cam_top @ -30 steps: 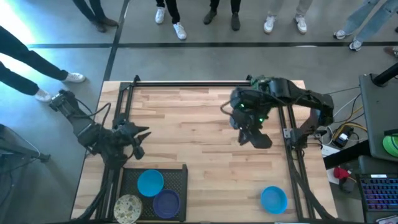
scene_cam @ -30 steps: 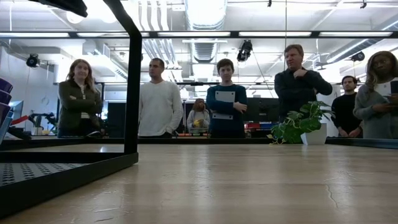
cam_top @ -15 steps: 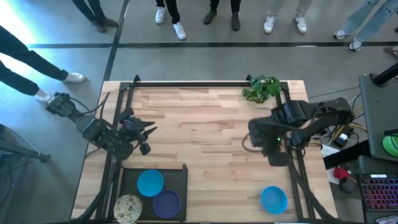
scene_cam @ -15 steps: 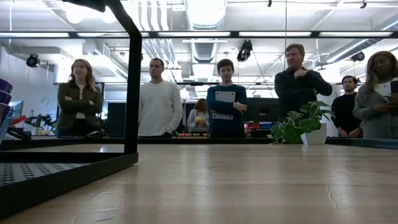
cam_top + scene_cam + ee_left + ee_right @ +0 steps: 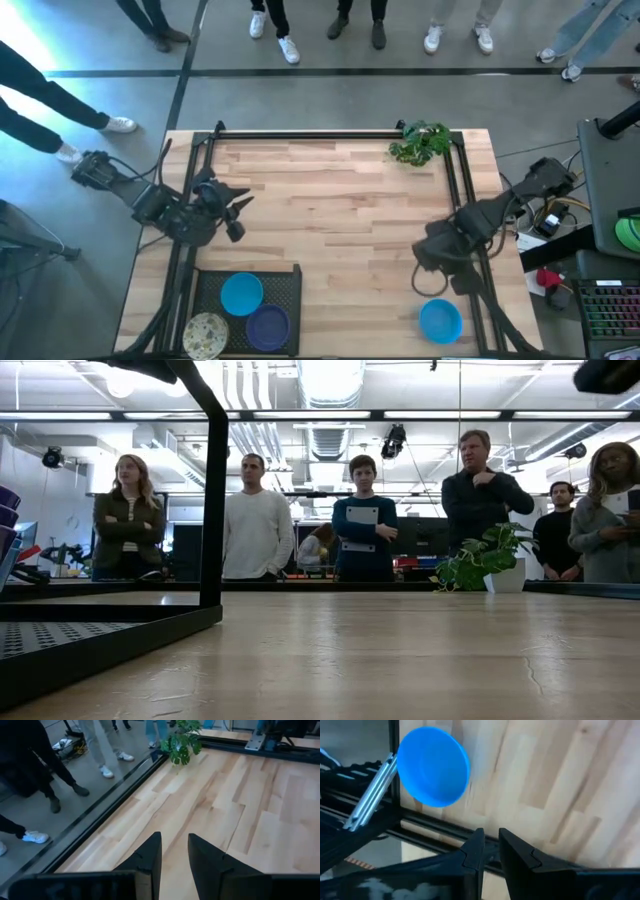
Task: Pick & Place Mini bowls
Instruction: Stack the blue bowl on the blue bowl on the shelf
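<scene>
A bright blue mini bowl (image 5: 440, 320) (image 5: 432, 766) rests on its base on the wood near the table's right near corner. My right gripper (image 5: 428, 285) (image 5: 491, 845) hovers just to the far side of it, fingers a narrow gap apart and empty. Three more mini bowls sit at the left near corner. A blue one (image 5: 241, 294) and a purple one (image 5: 268, 325) lie on the black tray (image 5: 288, 285). A cream speckled one (image 5: 205, 334) lies at the tray's near left corner. My left gripper (image 5: 232, 210) (image 5: 175, 851) waits above the table's left side, slightly open and empty.
A green potted plant (image 5: 420, 143) (image 5: 480, 560) stands at the far right corner. Black frame rails (image 5: 455, 200) run along the left, far and right edges. Bare wood lies between the tray and the blue bowl. Several people stand beyond the far edge.
My right arm has swung from the table's far middle toward the right near corner, ending just to the far side of the lone blue bowl with the gripper pointing down. My left gripper has drifted a little toward the far edge. No bowl has moved.
</scene>
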`<state>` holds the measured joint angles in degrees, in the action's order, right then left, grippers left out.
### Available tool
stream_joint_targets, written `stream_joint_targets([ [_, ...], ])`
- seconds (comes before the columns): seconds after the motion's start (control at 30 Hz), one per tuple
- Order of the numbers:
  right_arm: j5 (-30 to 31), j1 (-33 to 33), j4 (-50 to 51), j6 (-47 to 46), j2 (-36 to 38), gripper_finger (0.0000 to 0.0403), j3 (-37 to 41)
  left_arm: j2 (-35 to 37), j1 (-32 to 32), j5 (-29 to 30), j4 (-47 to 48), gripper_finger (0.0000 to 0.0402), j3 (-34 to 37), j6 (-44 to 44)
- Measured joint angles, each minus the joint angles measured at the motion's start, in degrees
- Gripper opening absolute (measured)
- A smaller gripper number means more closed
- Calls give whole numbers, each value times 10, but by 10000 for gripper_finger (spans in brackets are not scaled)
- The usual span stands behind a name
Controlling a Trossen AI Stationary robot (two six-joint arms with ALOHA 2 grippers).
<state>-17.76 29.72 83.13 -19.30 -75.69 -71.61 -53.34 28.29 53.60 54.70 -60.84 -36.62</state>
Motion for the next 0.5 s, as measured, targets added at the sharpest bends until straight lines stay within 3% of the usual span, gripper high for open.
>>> stream_joint_targets([
  [0.27,-1,72,-151,-3,-5,54,99,0,-19,-7,-3,89,0,17],
  [0.5,-1,96,-286,-35,-10,54,181,0,-33,-39,-5,89,0,32],
])
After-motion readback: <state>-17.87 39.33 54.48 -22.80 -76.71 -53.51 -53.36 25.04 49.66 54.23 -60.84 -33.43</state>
